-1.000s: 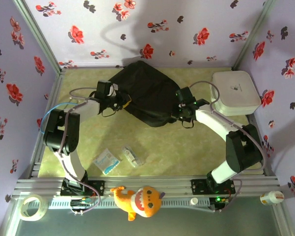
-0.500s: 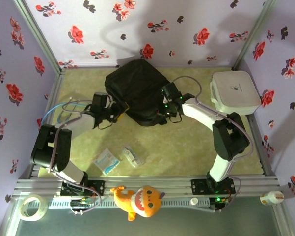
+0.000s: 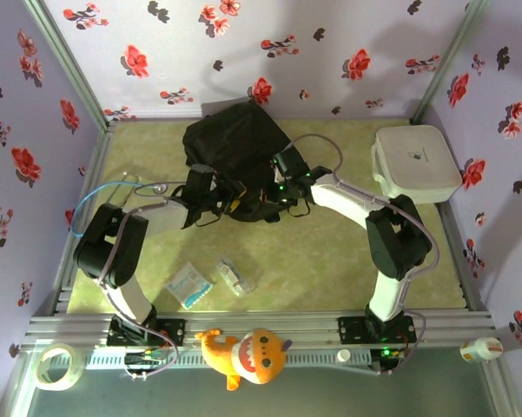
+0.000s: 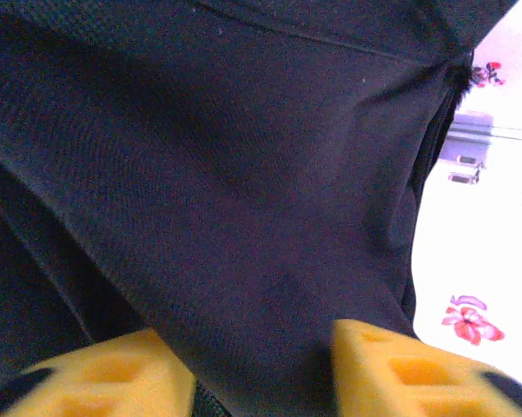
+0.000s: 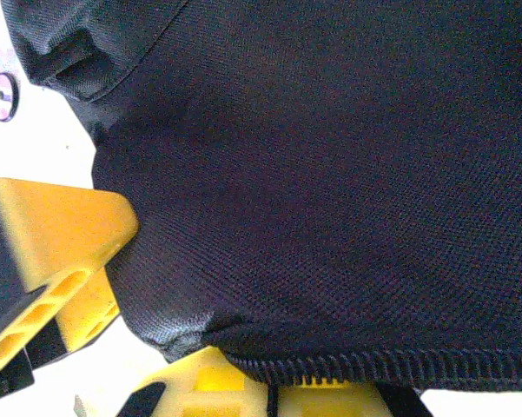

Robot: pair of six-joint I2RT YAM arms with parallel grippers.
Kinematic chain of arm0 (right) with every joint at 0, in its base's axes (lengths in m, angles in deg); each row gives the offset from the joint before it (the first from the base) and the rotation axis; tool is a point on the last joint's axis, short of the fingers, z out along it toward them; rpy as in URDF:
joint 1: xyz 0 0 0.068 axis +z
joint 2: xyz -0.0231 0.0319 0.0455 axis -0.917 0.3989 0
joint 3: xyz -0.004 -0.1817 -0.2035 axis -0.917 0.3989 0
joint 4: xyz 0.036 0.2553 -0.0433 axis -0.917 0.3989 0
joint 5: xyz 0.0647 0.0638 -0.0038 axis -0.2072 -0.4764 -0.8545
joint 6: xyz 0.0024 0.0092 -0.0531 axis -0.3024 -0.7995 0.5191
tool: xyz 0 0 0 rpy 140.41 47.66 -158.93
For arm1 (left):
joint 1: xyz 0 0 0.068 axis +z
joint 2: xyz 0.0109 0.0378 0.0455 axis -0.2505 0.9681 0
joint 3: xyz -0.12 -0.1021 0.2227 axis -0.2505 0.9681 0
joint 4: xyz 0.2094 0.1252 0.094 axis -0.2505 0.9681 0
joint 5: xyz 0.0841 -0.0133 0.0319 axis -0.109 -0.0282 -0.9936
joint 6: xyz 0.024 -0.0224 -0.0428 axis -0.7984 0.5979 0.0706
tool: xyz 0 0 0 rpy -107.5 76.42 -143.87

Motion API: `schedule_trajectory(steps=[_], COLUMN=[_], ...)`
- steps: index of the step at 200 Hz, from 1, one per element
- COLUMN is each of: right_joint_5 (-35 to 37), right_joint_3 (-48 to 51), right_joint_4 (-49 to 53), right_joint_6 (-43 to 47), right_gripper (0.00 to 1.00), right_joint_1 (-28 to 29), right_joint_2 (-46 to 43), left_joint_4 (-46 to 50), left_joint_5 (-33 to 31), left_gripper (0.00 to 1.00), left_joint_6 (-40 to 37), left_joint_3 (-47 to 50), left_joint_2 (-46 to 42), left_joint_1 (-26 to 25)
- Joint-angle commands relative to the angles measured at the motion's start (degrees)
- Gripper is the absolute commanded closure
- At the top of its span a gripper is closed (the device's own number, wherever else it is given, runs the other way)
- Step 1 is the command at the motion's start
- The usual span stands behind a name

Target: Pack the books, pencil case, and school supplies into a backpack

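The black backpack (image 3: 237,152) lies at the back middle of the table. My left gripper (image 3: 228,201) is at its near left edge, yellow fingers (image 4: 104,373) open around a thick fold of black fabric (image 4: 243,217). At the near right edge, my right gripper (image 3: 274,187) is shut on the fabric by the zipper (image 5: 373,369). The clear pencil case (image 3: 234,276) lies on the table in front of the backpack, apart from both grippers. The books are out of view.
A flat pale blue-white packet (image 3: 189,285) lies left of the pencil case. A white rounded box (image 3: 415,162) stands at the back right. A plush toy (image 3: 243,354), a tape roll (image 3: 56,365) and a small bottle (image 3: 479,349) sit along the front rail.
The right gripper moved left and the backpack shifted left with it. The left gripper opened, moved to the backpack's near edge and is still open around the fabric.
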Motion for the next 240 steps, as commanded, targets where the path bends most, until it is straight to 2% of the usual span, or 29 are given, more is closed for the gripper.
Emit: schedule_trajectory(steps=[1, 41, 98, 161, 211, 229, 240], right_joint_5=[0.7, 6.9, 12.5, 17.2, 21.3, 20.2, 16.0], right_joint_3=[1.4, 5.2, 13.3, 13.4, 11.1, 11.0, 11.6], right_joint_4=[-1.7, -1.8, -4.8, -0.3, 4.0, 3.2, 0.6], right_joint_6=[-1.1, -4.3, -11.3, -11.5, -8.4, -6.1, -4.1], right_gripper=[1.0, 1.0, 1.0, 1.0, 1.0, 1.0, 1.0], right_joint_1=[0.2, -0.6, -5.2, -7.5, -9.9, -10.2, -10.2], right_joint_2=[-1.1, -3.7, -9.2, -10.3, -10.0, -11.1, -12.1], left_joint_4=[-0.4, 1.3, 3.8, 8.5, 13.0, 13.7, 14.1], left_joint_5=[-1.6, -1.9, -1.9, -1.4, 0.0, 0.3, 0.7], left_gripper=[0.7, 1.0, 1.0, 1.0, 1.0, 1.0, 1.0], left_joint_6=[0.0, -1.6, -4.6, -8.7, -12.6, -13.2, -13.5], left_joint_3=[-1.9, -0.8, 0.5, -0.8, -2.9, -3.2, -3.6], left_joint_2=[1.2, 2.5, 1.7, 0.2, 0.0, 0.1, 0.4], left_joint_1=[-0.4, -0.3, 0.9, 1.6, 1.6, 1.2, 1.0])
